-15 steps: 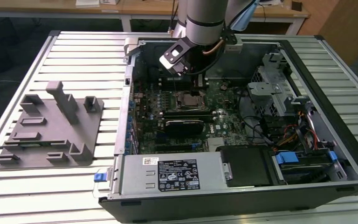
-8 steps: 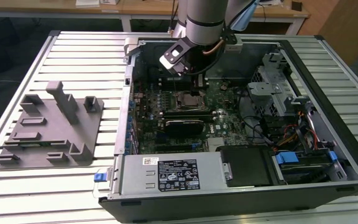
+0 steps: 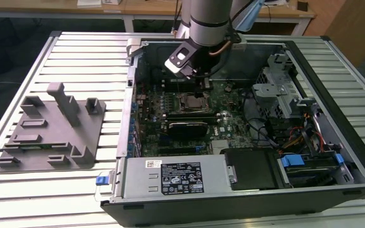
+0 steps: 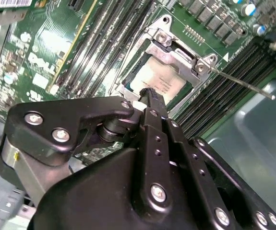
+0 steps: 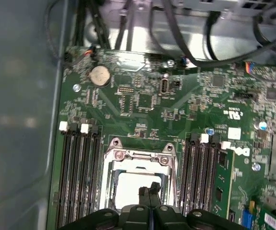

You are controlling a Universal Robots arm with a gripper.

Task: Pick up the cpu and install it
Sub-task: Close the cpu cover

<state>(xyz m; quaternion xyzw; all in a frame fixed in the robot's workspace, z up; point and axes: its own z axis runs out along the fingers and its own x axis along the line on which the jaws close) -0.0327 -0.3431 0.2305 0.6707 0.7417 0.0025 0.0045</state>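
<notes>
One slatted table, one open computer case on it, one arm reaching in.
One grey fixture lies on the table, to the exterior view's left of the case. One green motherboard carries two banks of memory slots flanking one metal-framed socket. The one cpu lies flat in that socket, silvery top up. The gripper has its two fingers pressed together, holding nothing, with the tips at the cpu's edge.
</notes>
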